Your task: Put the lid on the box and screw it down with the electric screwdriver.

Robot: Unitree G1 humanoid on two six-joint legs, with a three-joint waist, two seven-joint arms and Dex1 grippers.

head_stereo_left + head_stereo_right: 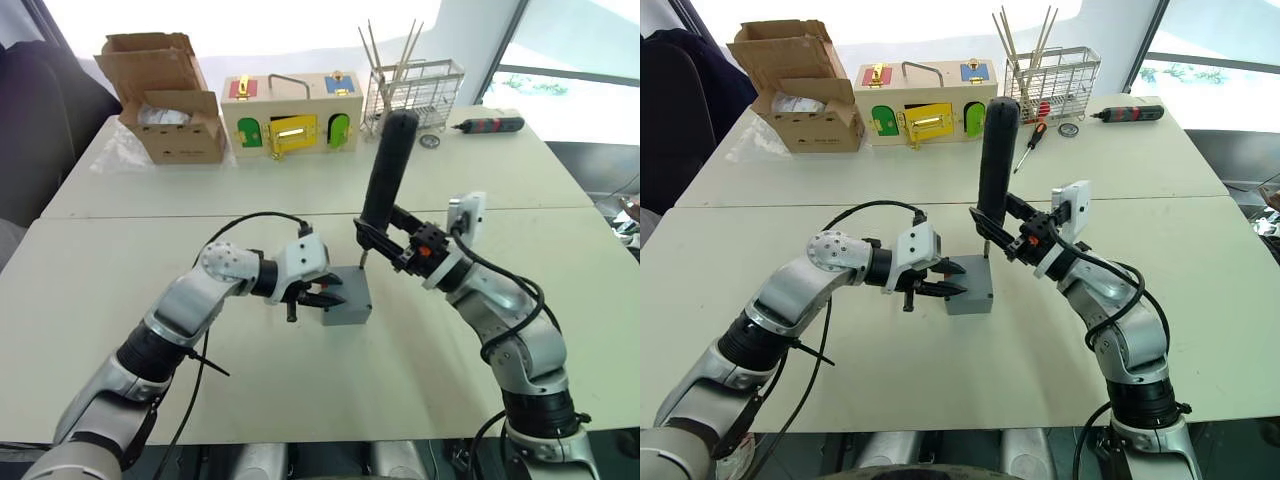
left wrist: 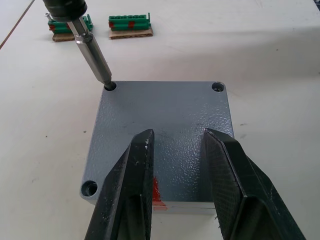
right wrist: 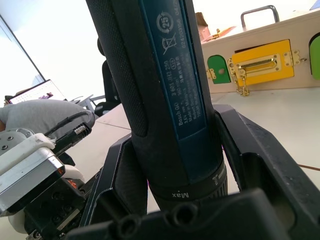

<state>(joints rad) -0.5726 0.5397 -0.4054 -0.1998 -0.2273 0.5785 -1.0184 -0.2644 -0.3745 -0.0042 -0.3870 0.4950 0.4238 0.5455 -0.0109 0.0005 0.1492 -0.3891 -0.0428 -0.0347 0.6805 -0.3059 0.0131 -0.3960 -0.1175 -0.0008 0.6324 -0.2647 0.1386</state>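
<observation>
The grey lid (image 2: 165, 110) lies flat on the grey box (image 1: 352, 312) at the table's middle, its corner holes showing. A red mark sits on the box's left side. My left gripper (image 2: 177, 134) is open, its two black fingers (image 2: 131, 175) spread just over the lid's left half with nothing between them. My right gripper (image 1: 388, 240) is shut on the electric screwdriver (image 1: 385, 165), a thick black cylinder held nearly upright. Its metal bit (image 2: 92, 55) stands in the lid's far corner hole.
Along the back of the table stand a brown cardboard box (image 1: 165, 95), a wooden box with coloured doors (image 1: 290, 115) and a wire rack (image 1: 415, 90). A black-and-red tool (image 1: 490, 125) lies at back right. Green terminal blocks (image 2: 130, 22) lie to the right of the box.
</observation>
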